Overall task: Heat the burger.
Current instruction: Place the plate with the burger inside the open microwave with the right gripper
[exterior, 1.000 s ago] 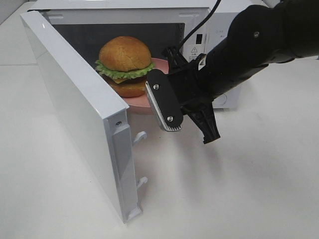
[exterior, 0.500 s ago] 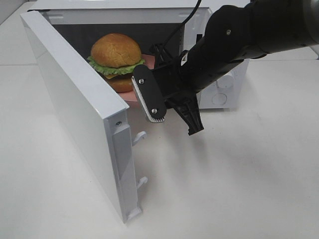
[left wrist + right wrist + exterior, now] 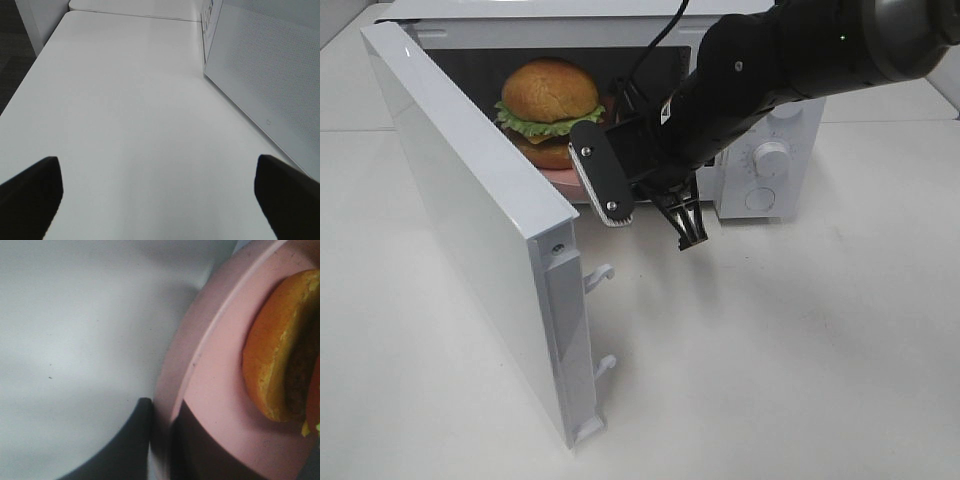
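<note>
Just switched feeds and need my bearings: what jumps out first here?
The burger sits on a pink plate just inside the white microwave, whose door stands wide open at left. The right gripper is shut on the plate's rim; the left gripper hangs open over the table beside that door.

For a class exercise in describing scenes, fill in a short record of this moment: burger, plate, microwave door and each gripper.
burger: on the plate, at the microwave's mouth
plate: pink, rim clamped by the right gripper
microwave: white, on the table
door: open
right gripper: shut on the plate
left gripper: open, above the table, holding nothing
</note>
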Controlling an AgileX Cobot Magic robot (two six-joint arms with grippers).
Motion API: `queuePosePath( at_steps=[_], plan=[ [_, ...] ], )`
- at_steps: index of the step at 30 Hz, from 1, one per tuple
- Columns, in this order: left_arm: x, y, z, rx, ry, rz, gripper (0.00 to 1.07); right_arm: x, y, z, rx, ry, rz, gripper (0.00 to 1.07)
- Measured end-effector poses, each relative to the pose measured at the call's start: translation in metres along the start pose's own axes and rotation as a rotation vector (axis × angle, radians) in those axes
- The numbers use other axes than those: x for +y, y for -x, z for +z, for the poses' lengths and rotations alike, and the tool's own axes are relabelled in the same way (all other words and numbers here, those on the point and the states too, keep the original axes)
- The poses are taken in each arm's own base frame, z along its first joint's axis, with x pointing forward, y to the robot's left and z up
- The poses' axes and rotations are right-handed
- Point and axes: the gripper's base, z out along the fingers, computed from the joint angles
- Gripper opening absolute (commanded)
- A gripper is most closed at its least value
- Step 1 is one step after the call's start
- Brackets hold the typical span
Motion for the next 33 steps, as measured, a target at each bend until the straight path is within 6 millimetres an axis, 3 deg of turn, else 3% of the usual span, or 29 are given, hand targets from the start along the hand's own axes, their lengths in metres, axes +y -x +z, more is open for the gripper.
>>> queuePosePath(
  at_steps=[33],
  plan=[
    [0.0, 0.0, 0.0, 0.0, 0.0, 0.0, 0.97, -0.048, -0.002, 0.056, 0.081, -0.042, 0.12, 0.0]
  ],
)
